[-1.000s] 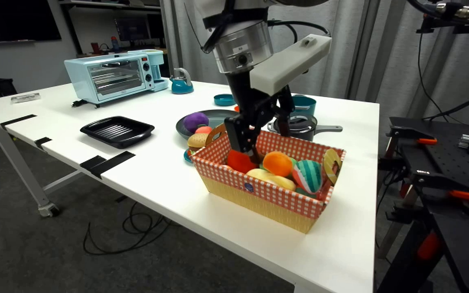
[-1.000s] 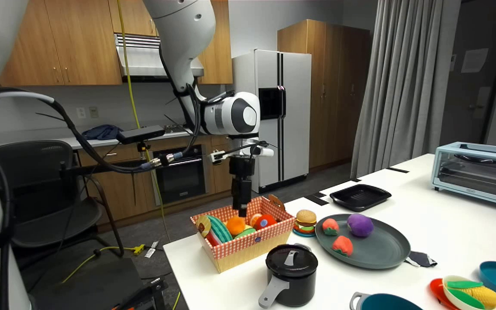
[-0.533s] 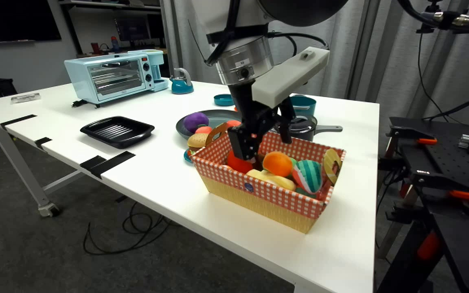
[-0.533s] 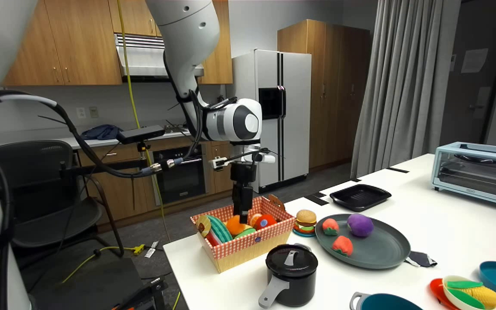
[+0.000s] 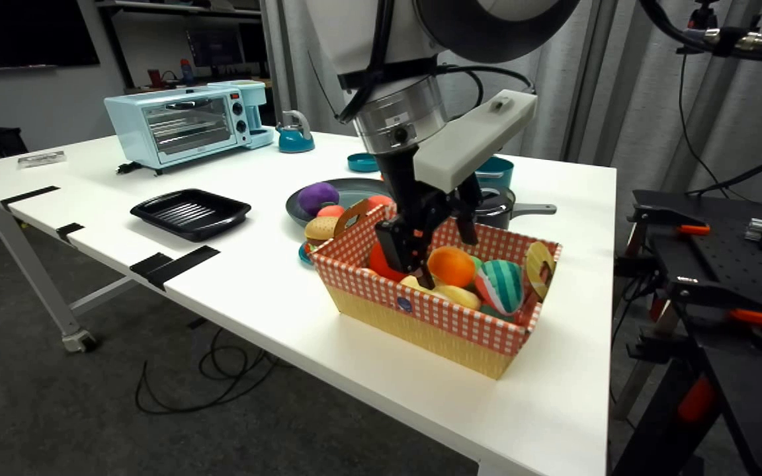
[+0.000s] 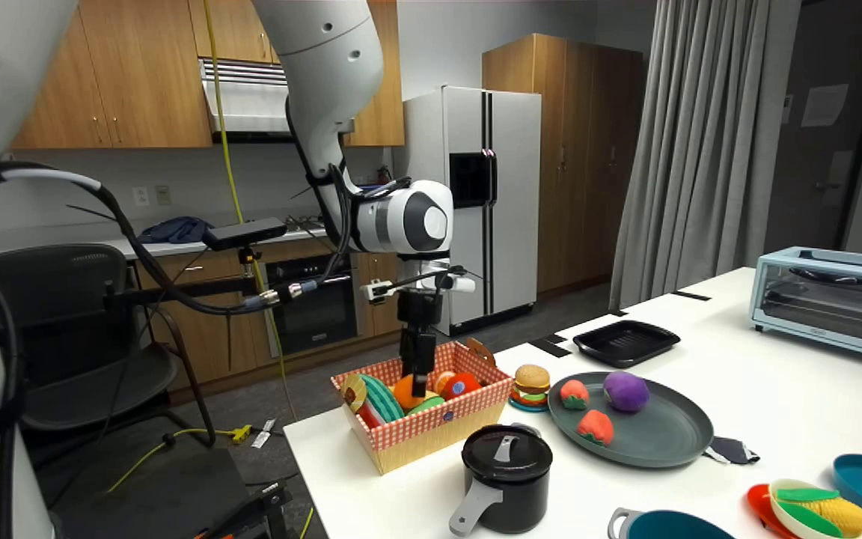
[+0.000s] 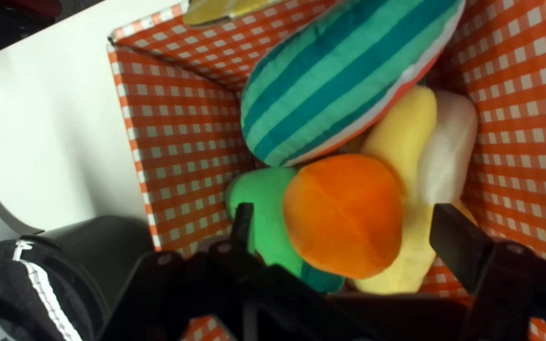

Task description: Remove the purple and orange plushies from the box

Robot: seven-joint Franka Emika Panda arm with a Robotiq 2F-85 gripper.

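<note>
In an exterior view the arm point(image 6: 332, 82) slopes down from 11 o'clock, bends at the wrist point(image 6: 405, 217), and points its end effector point(image 7: 344, 222) toward 6 o'clock, the tips inside the gingham-lined basket point(image 5: 421, 327) on the white table point(image 5: 553, 410). In the wrist view the fingers point(image 7: 455, 244) stand apart, at 9 and 3 o'clock of the round orange plush point(image 7: 344, 208), a gap showing on each side; the watermelon-slice plush point(image 7: 349, 90) lies at 12 o'clock. In an exterior view the purple plush point(image 6: 625, 391) sits on a round gray plate point(image 6: 663, 430), at the basket's 3 o'clock.
</note>
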